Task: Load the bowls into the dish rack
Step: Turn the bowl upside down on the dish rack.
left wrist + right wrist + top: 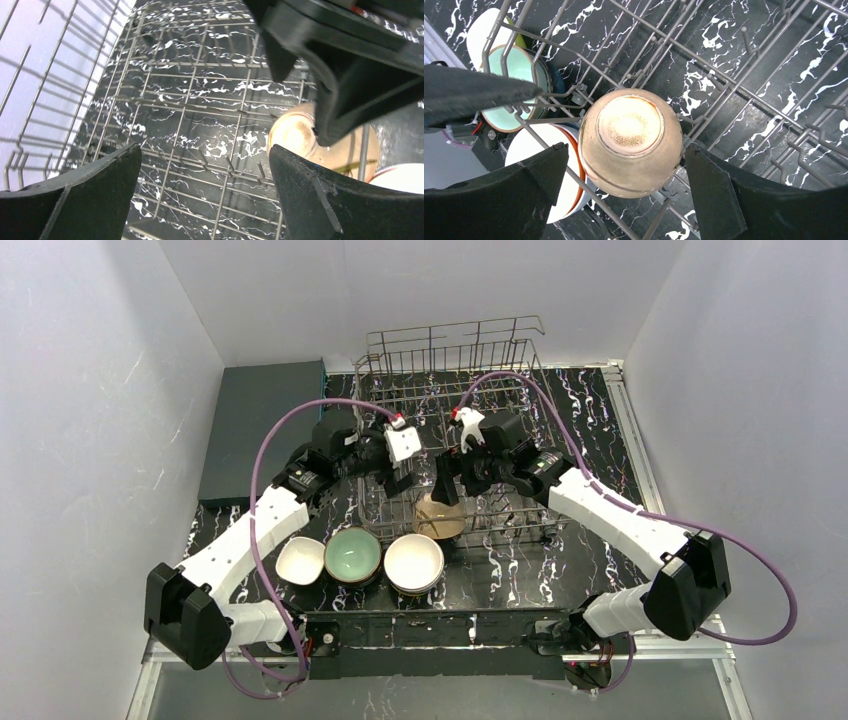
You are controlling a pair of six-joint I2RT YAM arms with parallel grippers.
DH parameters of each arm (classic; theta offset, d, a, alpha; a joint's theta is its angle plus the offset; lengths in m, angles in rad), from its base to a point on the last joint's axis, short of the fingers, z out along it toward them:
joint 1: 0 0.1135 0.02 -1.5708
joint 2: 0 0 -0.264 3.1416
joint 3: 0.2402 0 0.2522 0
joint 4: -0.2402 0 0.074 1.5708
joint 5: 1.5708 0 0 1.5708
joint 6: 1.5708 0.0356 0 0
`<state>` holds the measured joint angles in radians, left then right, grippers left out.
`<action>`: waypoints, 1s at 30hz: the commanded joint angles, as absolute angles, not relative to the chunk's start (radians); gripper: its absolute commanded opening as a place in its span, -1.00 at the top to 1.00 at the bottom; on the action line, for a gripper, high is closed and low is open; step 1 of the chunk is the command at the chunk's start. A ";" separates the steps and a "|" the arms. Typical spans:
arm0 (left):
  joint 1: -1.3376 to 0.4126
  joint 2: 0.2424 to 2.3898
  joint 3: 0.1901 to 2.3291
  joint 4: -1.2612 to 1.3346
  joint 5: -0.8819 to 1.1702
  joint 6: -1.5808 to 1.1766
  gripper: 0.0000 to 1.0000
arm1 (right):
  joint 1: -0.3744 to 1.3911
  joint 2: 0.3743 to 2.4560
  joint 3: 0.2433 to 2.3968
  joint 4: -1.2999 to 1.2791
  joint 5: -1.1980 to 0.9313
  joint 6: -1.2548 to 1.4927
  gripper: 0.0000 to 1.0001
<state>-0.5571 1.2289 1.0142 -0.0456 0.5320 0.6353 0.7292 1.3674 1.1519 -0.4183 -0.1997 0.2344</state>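
Note:
A peach-tan bowl (438, 516) (631, 140) (295, 135) lies upside down inside the dish rack (450, 350) (734, 75) (200, 90), at its near edge. My right gripper (446, 486) (626, 150) hangs open right over that bowl, one finger on each side, with a thin gap at the left finger. My left gripper (397, 480) (205, 165) is open over bare rack wires just left of the bowl, holding nothing. Outside the rack's near edge stand a white bowl (300, 560), a mint green bowl (352, 554) (516, 70) and a white bowl with an orange rim (413, 562) (539, 165).
A flat dark grey slab (262, 425) lies at the back left of the marbled black table. White walls close in both sides and the back. The right gripper's black body (350, 65) fills the upper right of the left wrist view, close to my left fingers.

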 commanded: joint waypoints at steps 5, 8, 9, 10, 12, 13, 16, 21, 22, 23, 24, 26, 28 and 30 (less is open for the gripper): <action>-0.551 1.306 1.255 -0.228 0.322 0.282 -0.96 | 0.622 1.316 1.142 -0.433 -0.396 0.282 -0.88; -0.551 1.346 1.326 -0.338 0.376 0.184 -0.95 | 0.554 1.275 1.121 -0.435 -0.472 0.291 -0.87; -0.551 1.353 1.334 -0.363 0.418 0.156 -0.92 | 0.529 1.260 1.111 -0.436 -0.497 0.296 -0.87; -0.552 1.354 1.333 -0.380 0.457 0.124 -0.89 | 0.515 1.245 1.101 -0.441 -0.516 0.297 -0.87; -0.552 1.341 1.313 -0.383 0.522 0.079 -0.87 | 0.497 1.216 1.084 -0.456 -0.544 0.293 -0.87; -0.553 1.332 1.300 -0.383 0.542 0.065 -0.87 | 0.496 1.201 1.074 -0.464 -0.557 0.288 -0.87; -0.560 1.301 1.256 -0.383 0.550 0.040 -0.87 | 0.495 1.148 1.053 -0.488 -0.598 0.284 -0.86; -0.560 1.292 1.210 -0.410 0.506 -0.010 -0.85 | 0.494 1.056 1.013 -0.455 -0.714 0.306 -0.74; -0.560 1.298 1.212 -0.423 0.490 -0.040 -0.84 | 0.497 1.045 0.999 -0.447 -0.734 0.305 -0.66; -0.560 1.308 1.215 -0.436 0.473 -0.063 -0.83 | 0.500 1.033 0.986 -0.444 -0.741 0.300 -0.58; -0.560 1.317 1.218 -0.446 0.465 -0.082 -0.80 | 0.505 1.022 0.972 -0.443 -0.737 0.289 -0.45; -0.560 1.334 1.220 -0.454 0.458 -0.132 -0.78 | 0.526 0.999 0.948 -0.450 -0.686 0.266 -0.14; -0.560 1.341 1.213 -0.445 0.452 -0.183 -0.76 | 0.566 0.980 0.924 -0.451 -0.617 0.247 0.02; -0.560 1.344 1.200 -0.430 0.447 -0.225 -0.77 | 0.632 0.980 0.909 -0.456 -0.533 0.232 0.26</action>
